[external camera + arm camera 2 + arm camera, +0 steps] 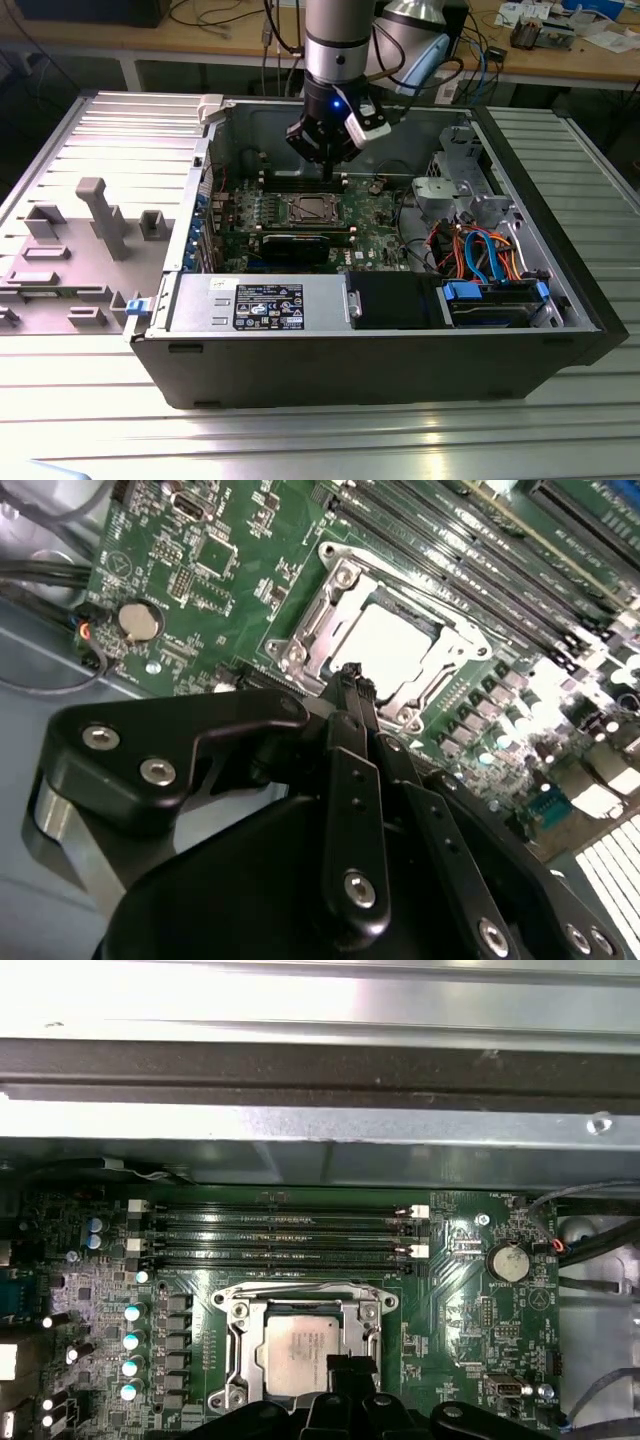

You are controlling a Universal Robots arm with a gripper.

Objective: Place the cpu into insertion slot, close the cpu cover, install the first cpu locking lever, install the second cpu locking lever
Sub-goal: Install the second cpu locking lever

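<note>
The cpu lies flat in the insertion slot on the green motherboard, its silver-grey top showing in both wrist views and in the exterior view. The cpu cover is down as a silvery frame around the chip. A thin wire lever runs along one side of that frame. My gripper hangs just above the socket's edge, its black fingers pressed together with nothing between them. In the exterior view the gripper hovers over the board slightly behind the socket.
Long memory slots run beside the socket, toward the case wall. A coin battery sits on the board. Drive cages and coloured cables fill the exterior view's right of the case, and the power supply lines the front.
</note>
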